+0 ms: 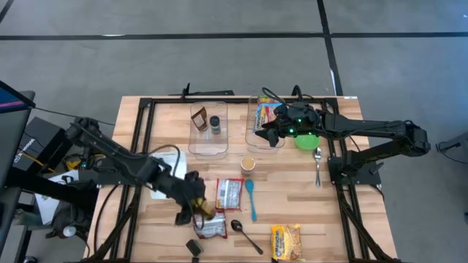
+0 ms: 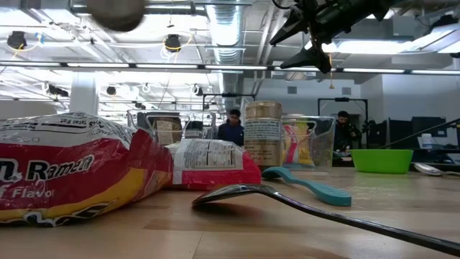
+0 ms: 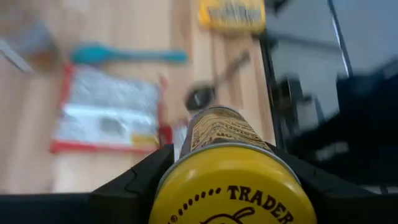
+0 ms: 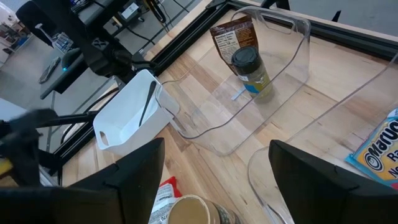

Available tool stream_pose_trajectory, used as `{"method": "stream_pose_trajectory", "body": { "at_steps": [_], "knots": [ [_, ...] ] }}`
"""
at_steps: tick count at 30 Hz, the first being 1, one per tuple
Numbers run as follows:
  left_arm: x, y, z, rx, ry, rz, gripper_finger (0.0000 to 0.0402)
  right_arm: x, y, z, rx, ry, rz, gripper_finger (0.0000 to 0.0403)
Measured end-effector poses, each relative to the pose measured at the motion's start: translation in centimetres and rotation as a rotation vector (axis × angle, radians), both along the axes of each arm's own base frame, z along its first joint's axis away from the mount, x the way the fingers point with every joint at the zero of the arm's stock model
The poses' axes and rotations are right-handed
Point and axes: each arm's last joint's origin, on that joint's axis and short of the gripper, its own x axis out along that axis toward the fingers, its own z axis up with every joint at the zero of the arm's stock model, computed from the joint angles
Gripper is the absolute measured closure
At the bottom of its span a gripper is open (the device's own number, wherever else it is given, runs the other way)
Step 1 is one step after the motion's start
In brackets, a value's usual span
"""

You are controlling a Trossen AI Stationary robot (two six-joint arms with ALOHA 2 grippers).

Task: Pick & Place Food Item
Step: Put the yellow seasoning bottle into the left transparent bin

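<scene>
A yellow-lidded jar (image 3: 233, 180) is held between the fingers of the left gripper (image 1: 199, 203), lifted over the front-left part of the table (image 1: 307, 212), above the ramen packets (image 1: 229, 193). The jar is judged rigid, smooth-walled and moderately heavy, so slipping is possible; the grip is best taken across the body just below the lid, as is seen here. The right gripper (image 1: 272, 134) is spread wide and empty, hanging over the right clear bin (image 1: 257, 117). In the left wrist view the lid lettering and the flanking fingers are shown, which are lost in the high view. In the right wrist view the left bin's (image 4: 273, 62) content is made plain: a dark-capped bottle (image 4: 250, 71) and a brown pouch (image 4: 230, 37).
</scene>
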Motion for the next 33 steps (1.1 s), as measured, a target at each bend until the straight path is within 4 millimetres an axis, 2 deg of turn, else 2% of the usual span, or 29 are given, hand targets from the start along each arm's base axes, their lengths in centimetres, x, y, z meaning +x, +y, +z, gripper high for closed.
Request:
{"method": "stream_pose_trajectory", "body": {
  "at_steps": [9, 16, 24, 33],
  "knots": [
    [-0.9, 4.3, 3.6, 0.057, -0.207, 0.253, 0.0195, 0.0, 0.0, 0.0, 0.000, 0.000, 0.000, 0.0121],
    [-2.0, 8.2, 5.5, 0.104, -0.298, 0.421, 0.0186, 0.0, 0.0, 0.0, 0.000, 0.000, 0.001, 0.0121],
    [-1.7, 12.8, 6.4, 0.225, -0.351, 0.543, 0.0189, 0.0, 0.0, 0.0, 0.000, 0.000, 0.000, 0.0121],
    [-1.6, 17.3, 5.8, 0.276, -0.292, 0.702, 0.0195, 0.0, 0.0, 0.0, 0.000, 0.000, 0.000, 0.0121]
  ]
}}
